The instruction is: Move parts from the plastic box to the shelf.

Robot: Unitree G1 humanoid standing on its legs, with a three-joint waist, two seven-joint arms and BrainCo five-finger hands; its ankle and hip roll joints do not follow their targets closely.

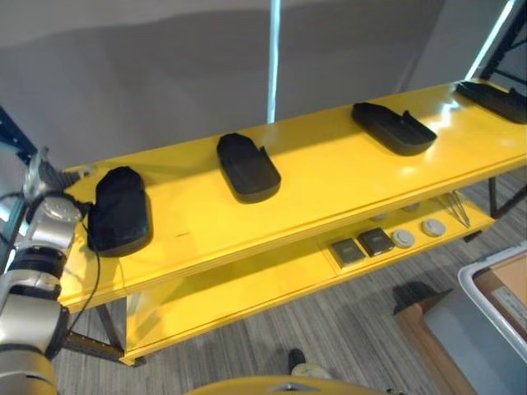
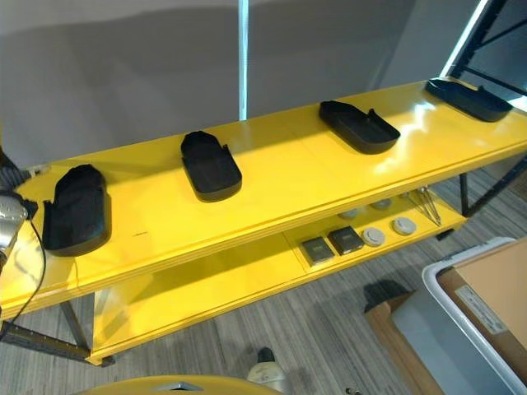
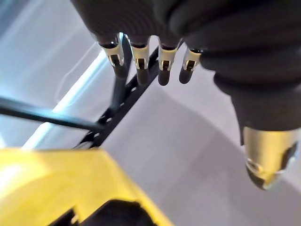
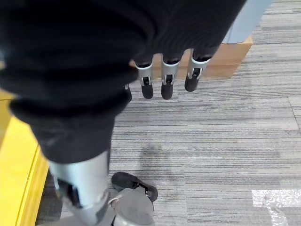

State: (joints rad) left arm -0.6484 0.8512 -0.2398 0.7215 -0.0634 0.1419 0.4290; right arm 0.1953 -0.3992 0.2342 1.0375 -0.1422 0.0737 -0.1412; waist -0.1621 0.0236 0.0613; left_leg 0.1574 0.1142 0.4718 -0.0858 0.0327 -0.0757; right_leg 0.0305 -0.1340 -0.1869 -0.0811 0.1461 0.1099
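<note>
Four black parts [image 1: 120,211] lay spaced along the yellow shelf [image 1: 329,177]; the plastic box [image 2: 482,300] stood right.
Left hand [image 3: 155,61] and right hand [image 4: 164,80] hung relaxed, empty; the next pickup should favour clean, level gripping.

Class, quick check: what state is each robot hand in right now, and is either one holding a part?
Left robot hand: open, fingers relaxed, holding nothing, by the yellow shelf.
Right robot hand: open, fingers relaxed, holding nothing, over the carpet floor.

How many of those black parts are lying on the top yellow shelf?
4, in a row along the top shelf: a black part at the left end, one left of the middle, one right of the middle, one at the far right end, partly cut off.
</note>
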